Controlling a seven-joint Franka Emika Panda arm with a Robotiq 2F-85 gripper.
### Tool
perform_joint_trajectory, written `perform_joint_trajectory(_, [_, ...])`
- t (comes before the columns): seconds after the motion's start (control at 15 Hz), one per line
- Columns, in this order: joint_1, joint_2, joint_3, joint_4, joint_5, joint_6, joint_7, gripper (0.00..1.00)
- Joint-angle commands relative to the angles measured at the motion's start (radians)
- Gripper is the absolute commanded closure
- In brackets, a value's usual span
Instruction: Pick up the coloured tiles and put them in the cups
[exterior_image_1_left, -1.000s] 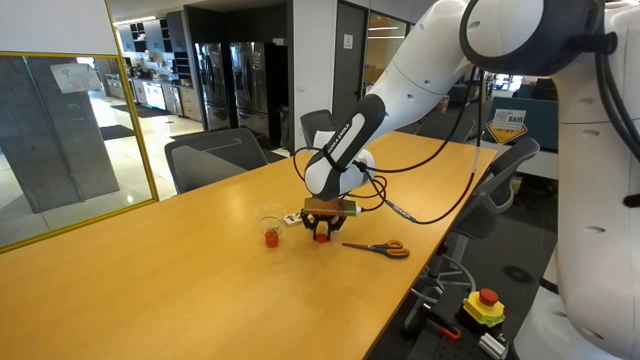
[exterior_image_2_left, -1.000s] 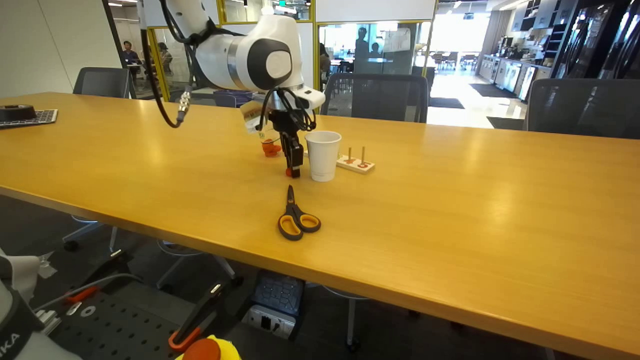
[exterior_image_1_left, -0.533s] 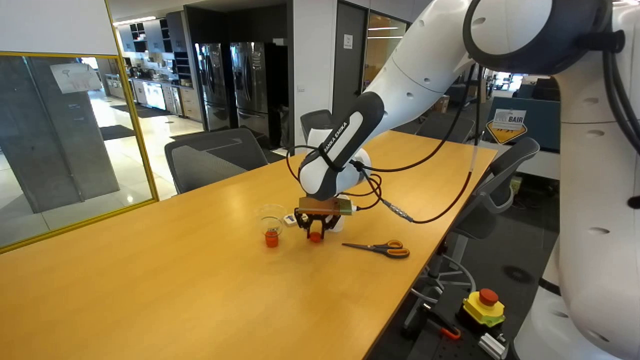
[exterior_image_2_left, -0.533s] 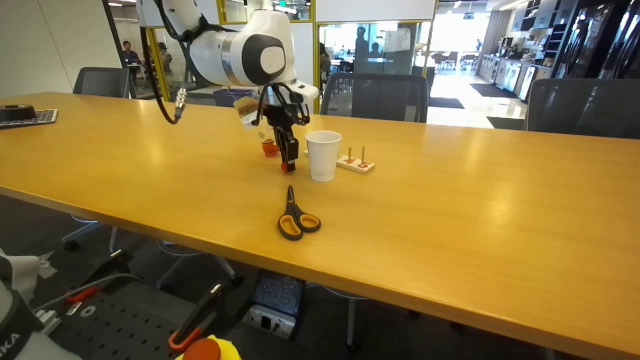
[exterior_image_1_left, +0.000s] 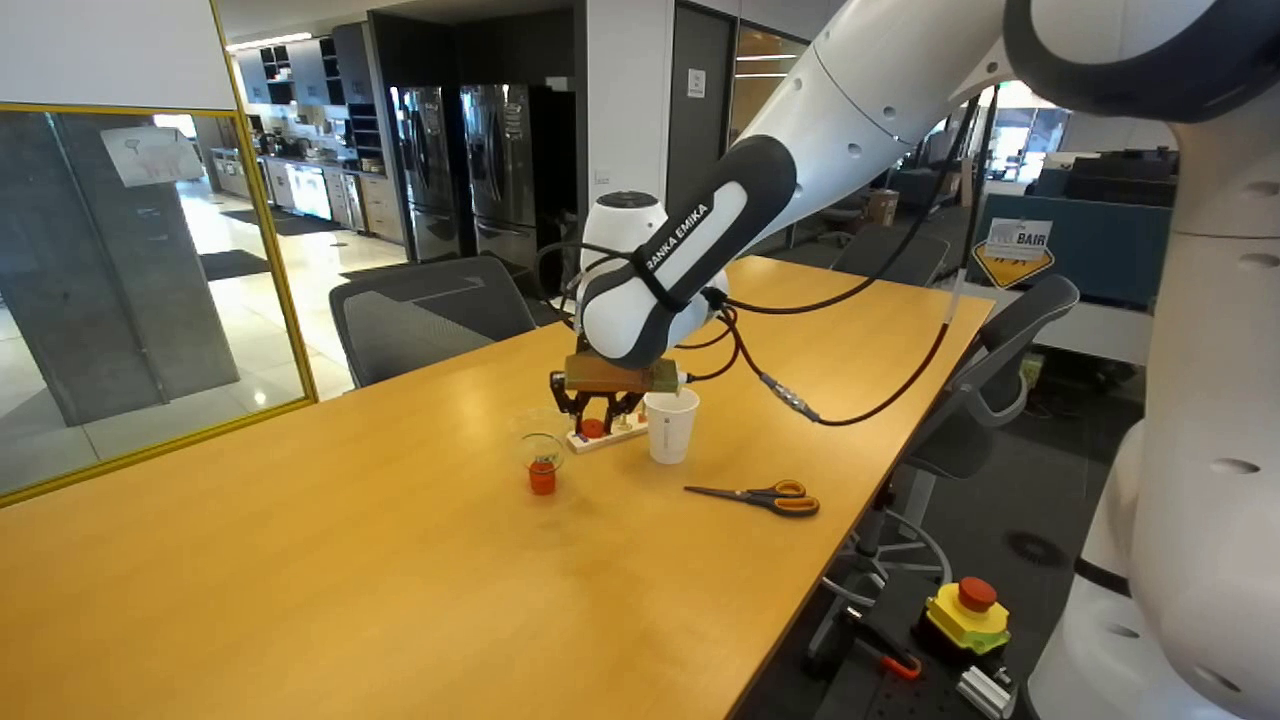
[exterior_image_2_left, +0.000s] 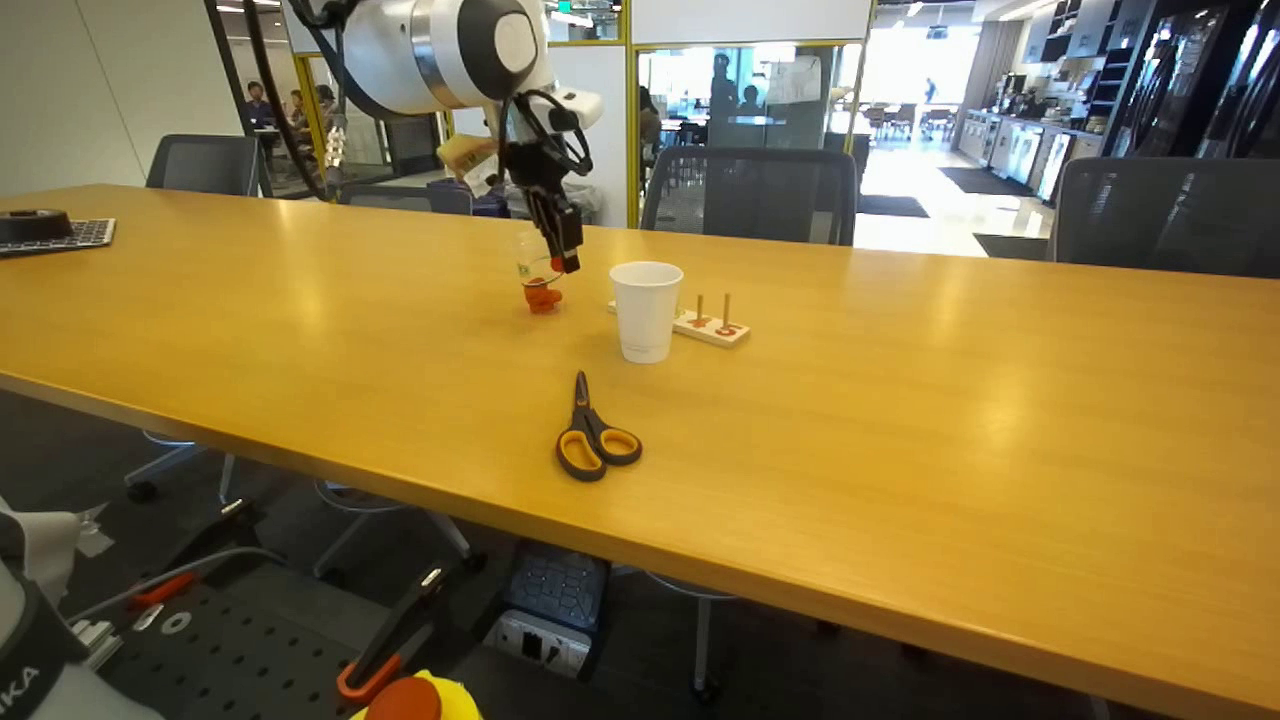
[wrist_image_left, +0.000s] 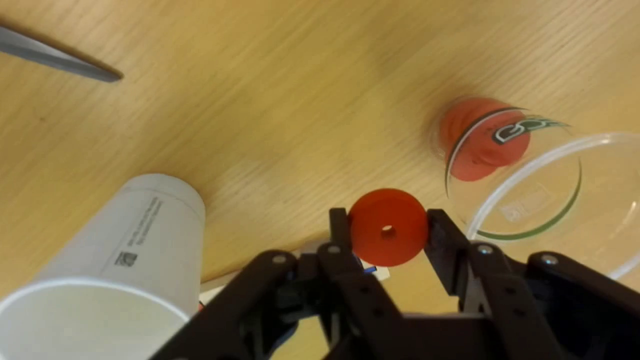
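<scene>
Red disc-shaped tile with a centre hole (wrist_image_left: 380, 212): in the wrist view it is pinched by its edge between the jaws of the black two-fingered gripper (wrist_image_left: 388, 227). Contact on a round edge is slim; pivoting or slipping is a possible fault. A clear plastic cup (wrist_image_left: 565, 147), red tiles (wrist_image_left: 477, 140) at its bottom, shows just beside the gripper; a white paper cup (wrist_image_left: 165, 225) stands to the opposite side. The disc shows outside the clear rim, so release here would probably miss, should that cup be the target.

In an exterior view, a pale pegged board (exterior_image_1_left: 622, 434) shows behind the disc; an early drop might land on it.

In an exterior view, the held tile (exterior_image_2_left: 557, 264) appears raised off the wood-grain table (exterior_image_2_left: 900, 450) and overlaps the clear cup. Too low an approach could catch the rim and tip the cup, which is likely light.
</scene>
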Motion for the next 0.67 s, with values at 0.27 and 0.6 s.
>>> perform_joint_trajectory(0.27, [0.013,-0.043,0.000,0.028,-0.198,0.024,0.127,0.75])
perform_joint_trajectory(0.6, [0.021,-0.036,0.021,0.053,-0.272,0.035,0.181,0.75])
